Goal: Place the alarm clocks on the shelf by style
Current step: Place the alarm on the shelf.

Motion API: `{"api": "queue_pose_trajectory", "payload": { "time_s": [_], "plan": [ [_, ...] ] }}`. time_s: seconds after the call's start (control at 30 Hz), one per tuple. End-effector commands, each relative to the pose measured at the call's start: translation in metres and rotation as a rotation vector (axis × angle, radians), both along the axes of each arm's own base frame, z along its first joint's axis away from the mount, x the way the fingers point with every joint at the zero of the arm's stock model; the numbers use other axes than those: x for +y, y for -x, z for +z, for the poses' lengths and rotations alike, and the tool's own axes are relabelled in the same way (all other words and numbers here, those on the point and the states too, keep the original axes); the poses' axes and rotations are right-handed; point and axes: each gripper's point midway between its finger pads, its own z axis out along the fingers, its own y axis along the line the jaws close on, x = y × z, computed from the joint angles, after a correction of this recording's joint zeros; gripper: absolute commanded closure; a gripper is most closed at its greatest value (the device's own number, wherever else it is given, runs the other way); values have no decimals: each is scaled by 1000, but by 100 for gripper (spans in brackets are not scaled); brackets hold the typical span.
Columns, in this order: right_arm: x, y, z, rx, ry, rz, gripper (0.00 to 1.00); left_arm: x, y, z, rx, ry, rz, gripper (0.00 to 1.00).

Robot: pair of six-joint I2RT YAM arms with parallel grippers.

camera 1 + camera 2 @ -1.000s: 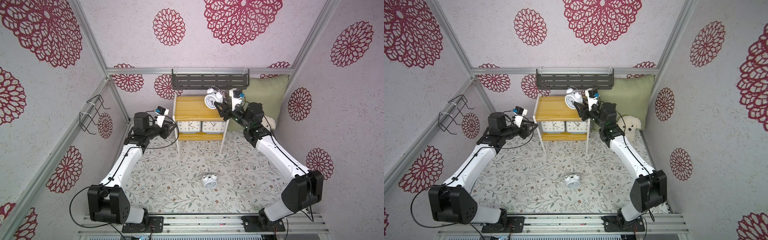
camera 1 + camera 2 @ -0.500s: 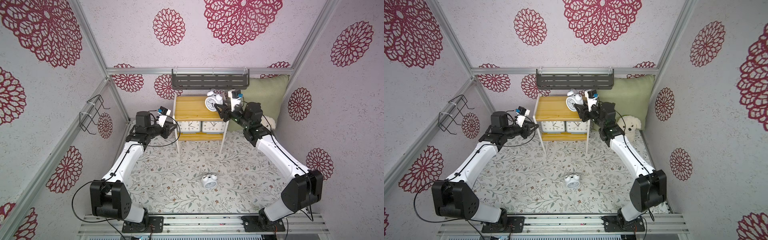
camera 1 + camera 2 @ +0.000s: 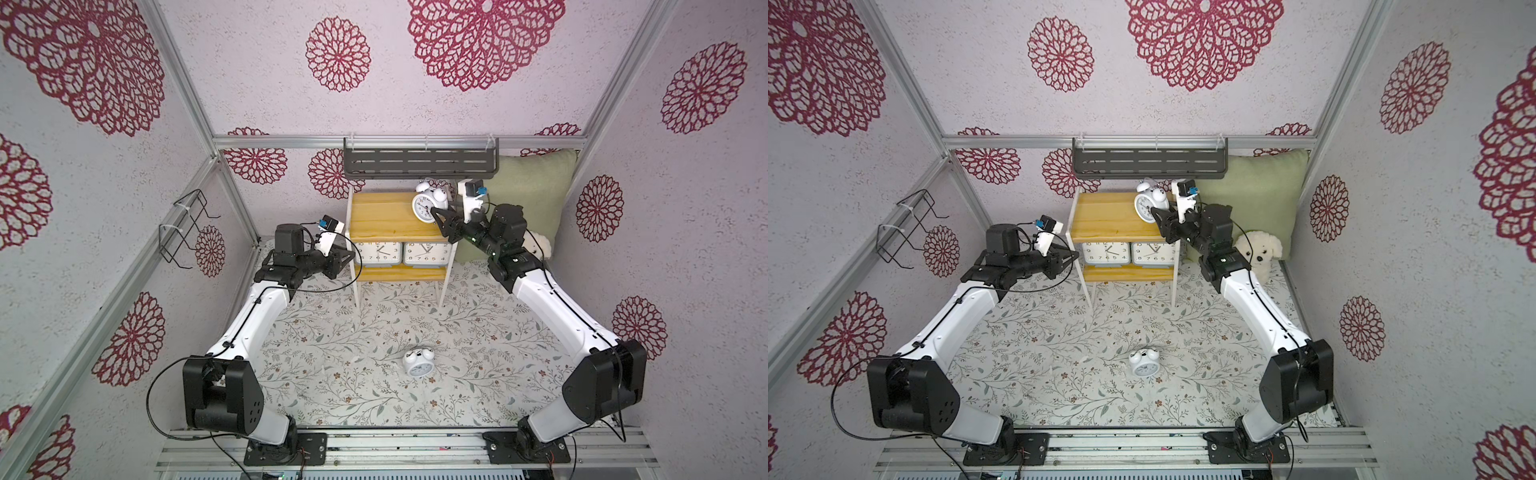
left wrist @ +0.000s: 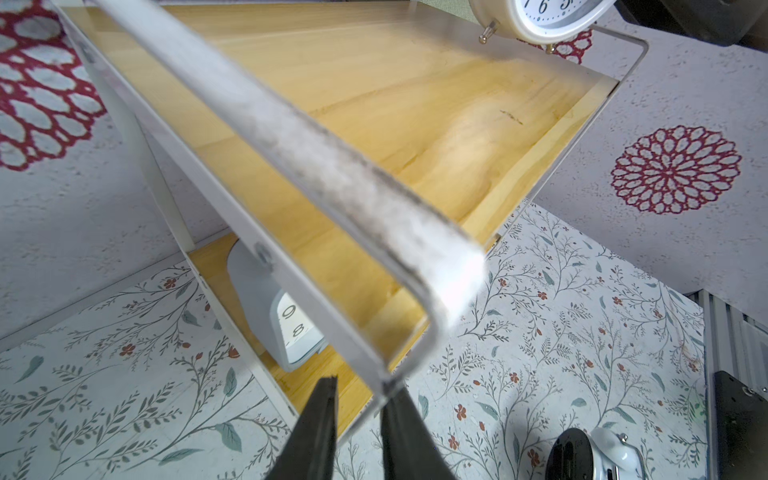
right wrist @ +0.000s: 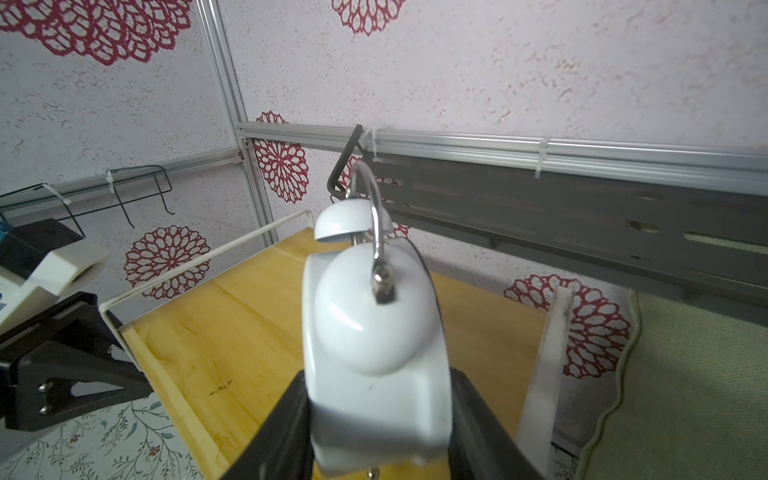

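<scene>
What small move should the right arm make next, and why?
Probably lower the white twin-bell clock onto the shelf's top board: the right gripper holds it over that board, the two grey clocks fill the lower tier, and the left gripper straddles the shelf's side frame.

Both our arms reach to the back.
Our left arm (image 3: 257, 316) extends low, the left gripper (image 4: 359, 386) nearly closed, a slim gap between the jaws; our right arm (image 3: 557, 307) is raised higher, the right gripper (image 5: 380, 415) clamped on a twin-bell clock (image 5: 374, 324).
</scene>
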Motion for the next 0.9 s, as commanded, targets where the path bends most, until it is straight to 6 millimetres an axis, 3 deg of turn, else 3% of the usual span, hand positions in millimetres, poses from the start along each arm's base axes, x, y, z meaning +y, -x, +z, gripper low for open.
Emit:
{"api": "queue_pose_trajectory", "payload": {
  "time_s": [0.0,0.87],
  "plan": [
    [-6,7,42,-129,-40,-7,65,-1,-4,5,-13,-10,-3,75],
    [2,0,15,-62,-16,36,56,1,-3,0,2,-27,11,75]
  ]
}}
